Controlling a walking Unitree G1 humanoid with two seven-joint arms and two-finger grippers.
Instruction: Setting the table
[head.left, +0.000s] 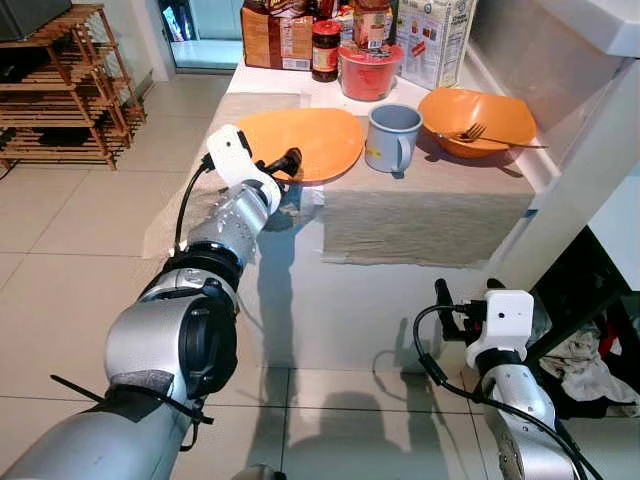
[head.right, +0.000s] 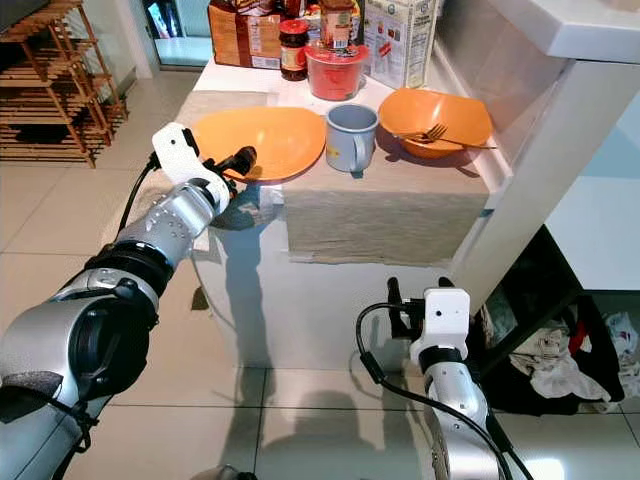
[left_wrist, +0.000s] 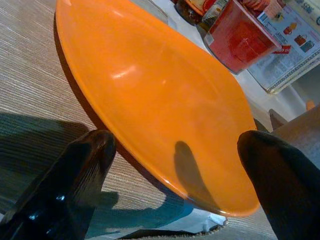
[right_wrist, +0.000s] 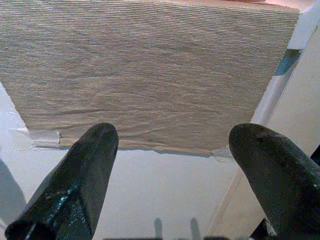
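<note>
An orange plate (head.left: 305, 140) lies on a beige placemat (head.left: 430, 215) that hangs over the white table's front edge. Beside it stand a grey-blue mug (head.left: 392, 137) and an orange bowl (head.left: 477, 120) with a fork (head.left: 482, 132) in it. My left gripper (head.left: 285, 163) is at the plate's near left rim. In the left wrist view it (left_wrist: 175, 150) is open, with the plate's edge (left_wrist: 165, 115) between the spread fingers and nothing gripped. My right gripper (head.left: 465, 298) hangs low in front of the table, open, facing the hanging part of the mat (right_wrist: 150, 70).
A red tub (head.left: 370, 70), a dark jar (head.left: 326, 50) and food boxes (head.left: 436, 40) crowd the table's back. A wooden rack (head.left: 60, 90) stands at the far left on the tiled floor. Crumpled cloths (head.left: 590, 365) lie under a white counter at the right.
</note>
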